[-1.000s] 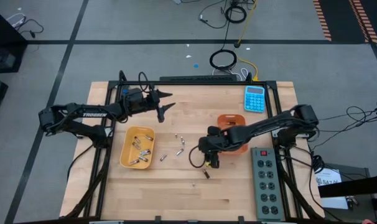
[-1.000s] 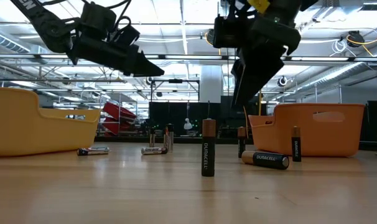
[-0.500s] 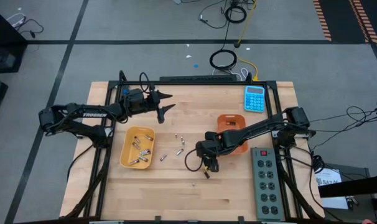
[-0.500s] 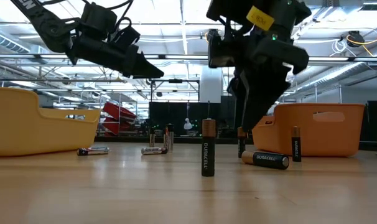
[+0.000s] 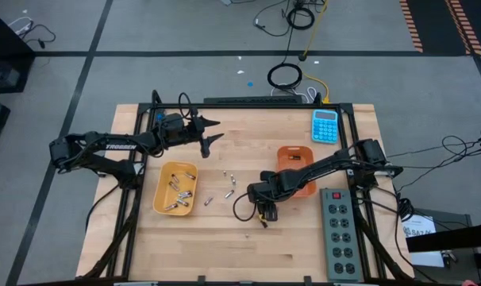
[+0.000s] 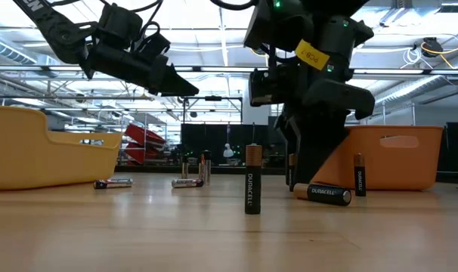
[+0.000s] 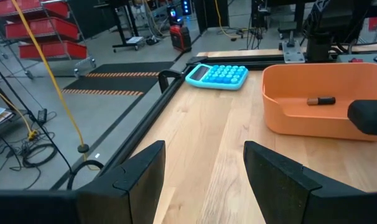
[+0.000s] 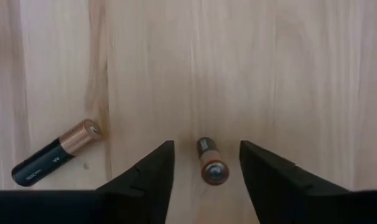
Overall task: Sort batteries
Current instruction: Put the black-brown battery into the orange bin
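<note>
upright battery [image 8: 213, 169] between right gripper [image 8: 204, 163] jaws, untouched

Even, diffuse overhead illumination; no hard shadows fall on the pale wooden bench [image 5: 225, 238] in the high view, where the small objects are too small to resolve. In the low view, rows of bright ceiling light strips [image 6: 214, 30] backlight the scene, rendering both dark arms near-silhouettes; the bench surface carries a soft sheen, and the distant hall is slightly soft. In the right wrist view, an upright copper-topped black battery [image 8: 212, 165] casts only a faint shadow; the nearest dark fingers [image 8: 145, 180] are blurred. The left wrist view is bright, with foreground fingers [image 7: 139, 180] out of focus.
</note>
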